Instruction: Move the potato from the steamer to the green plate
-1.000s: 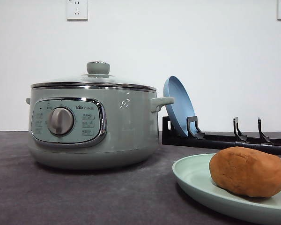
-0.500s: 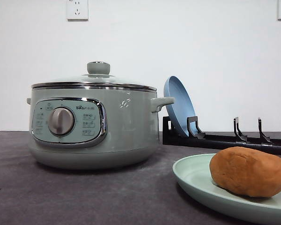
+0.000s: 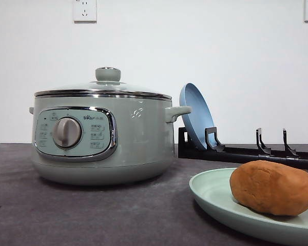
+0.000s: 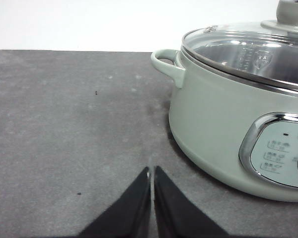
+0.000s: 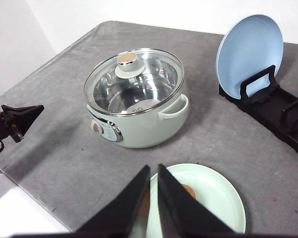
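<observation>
Right gripper (image 5: 153,171), fingers pressed together and holding nothing, hangs above the potato (image 5: 188,191) lying on the green plate (image 5: 223,198). Beyond stands the lidded steamer (image 5: 139,94). Left gripper (image 4: 152,172), likewise clenched, sits beside the steamer.

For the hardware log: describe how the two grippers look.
Left gripper: two matte black fingers, wedge-shaped, tapering to thin tips. Right gripper: the same black tapered fingers. From the right wrist view, the left gripper also shows as a black pointed wedge with thin cables behind it.

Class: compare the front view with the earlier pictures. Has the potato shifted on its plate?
No. The potato lies at the same spot on the green plate, unchanged against the black rack behind.
</observation>
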Controlling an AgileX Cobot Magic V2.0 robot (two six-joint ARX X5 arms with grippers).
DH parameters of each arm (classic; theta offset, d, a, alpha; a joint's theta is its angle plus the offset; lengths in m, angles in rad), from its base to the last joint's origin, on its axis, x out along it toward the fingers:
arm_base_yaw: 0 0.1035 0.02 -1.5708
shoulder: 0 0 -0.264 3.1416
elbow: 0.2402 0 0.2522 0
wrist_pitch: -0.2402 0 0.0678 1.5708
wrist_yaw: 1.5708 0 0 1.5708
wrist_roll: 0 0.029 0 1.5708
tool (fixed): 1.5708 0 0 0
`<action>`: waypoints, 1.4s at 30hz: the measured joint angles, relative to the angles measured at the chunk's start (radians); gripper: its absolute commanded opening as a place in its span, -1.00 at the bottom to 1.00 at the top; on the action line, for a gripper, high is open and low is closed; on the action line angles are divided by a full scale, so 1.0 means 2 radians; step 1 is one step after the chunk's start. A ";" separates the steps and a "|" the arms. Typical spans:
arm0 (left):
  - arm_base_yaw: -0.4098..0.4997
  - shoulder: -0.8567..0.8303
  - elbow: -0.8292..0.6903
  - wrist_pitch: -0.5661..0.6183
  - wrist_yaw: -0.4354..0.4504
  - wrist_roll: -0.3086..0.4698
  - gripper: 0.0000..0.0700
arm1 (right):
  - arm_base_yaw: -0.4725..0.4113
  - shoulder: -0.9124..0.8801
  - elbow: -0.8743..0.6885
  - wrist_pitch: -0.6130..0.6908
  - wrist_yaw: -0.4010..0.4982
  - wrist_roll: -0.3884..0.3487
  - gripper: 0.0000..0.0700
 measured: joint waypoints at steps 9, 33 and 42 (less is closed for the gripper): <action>0.000 0.000 0.000 0.000 0.000 0.000 -0.99 | -0.020 0.000 0.000 0.000 0.032 -0.003 -0.96; 0.000 0.000 0.000 0.000 0.000 0.000 -0.99 | -0.290 -0.234 -0.571 0.463 0.024 -0.077 -0.96; 0.000 0.000 0.000 0.000 0.000 0.000 -0.99 | -0.292 -0.274 -0.615 0.472 0.027 -0.077 -0.96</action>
